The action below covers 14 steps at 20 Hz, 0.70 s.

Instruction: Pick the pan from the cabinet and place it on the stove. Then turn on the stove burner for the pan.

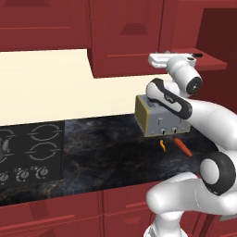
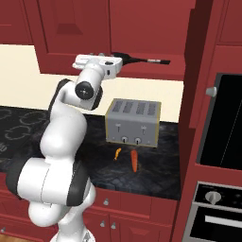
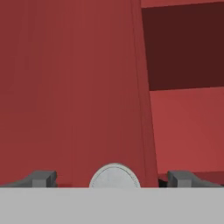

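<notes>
Two fingertips of your gripper (image 3: pixel 113 178) stand wide apart, empty, straddling the knob (image 3: pixel 114 176); pan (image 2: pixel 126 58) lies rightward, handle pointing right.

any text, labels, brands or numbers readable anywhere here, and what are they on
None: no view shows a readable word, number or brand.
Stove: small marks around its knobs, too small to read.
Toaster: plain front with knobs, no lettering visible.
Cabinet and its silver knob: blank.
</notes>
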{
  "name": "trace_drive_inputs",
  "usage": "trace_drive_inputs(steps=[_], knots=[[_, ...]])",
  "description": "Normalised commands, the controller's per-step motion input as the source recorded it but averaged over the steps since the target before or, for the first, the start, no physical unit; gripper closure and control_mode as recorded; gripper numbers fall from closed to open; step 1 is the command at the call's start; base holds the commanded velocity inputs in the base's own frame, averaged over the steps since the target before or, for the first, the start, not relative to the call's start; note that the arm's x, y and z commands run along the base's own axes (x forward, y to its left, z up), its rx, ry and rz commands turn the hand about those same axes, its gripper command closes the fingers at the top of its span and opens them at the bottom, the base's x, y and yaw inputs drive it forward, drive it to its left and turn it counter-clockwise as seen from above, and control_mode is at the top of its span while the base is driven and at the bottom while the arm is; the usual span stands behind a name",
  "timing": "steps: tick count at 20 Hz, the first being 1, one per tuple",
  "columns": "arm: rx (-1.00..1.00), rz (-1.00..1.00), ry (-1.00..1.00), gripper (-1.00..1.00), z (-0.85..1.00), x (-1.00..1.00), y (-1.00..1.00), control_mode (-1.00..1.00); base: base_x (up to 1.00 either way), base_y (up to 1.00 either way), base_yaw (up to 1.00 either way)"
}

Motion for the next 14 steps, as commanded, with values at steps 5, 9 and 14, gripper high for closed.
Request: trace_drive_inputs(steps=[5,9,14], knots=[[0.01,0.04,-0.01,-1.00,0.00,0.09,0.00,-1.00,0.00,0.00,0.00],[0.00,0.05,0.00,1.00,0.00,0.11,0.06,-1.00,0.00,0.00,0.00],[0.00,0.03,-0.02,1.00,0.00,0.01,0.12,-1.00,0.00,0.00,0.00]])
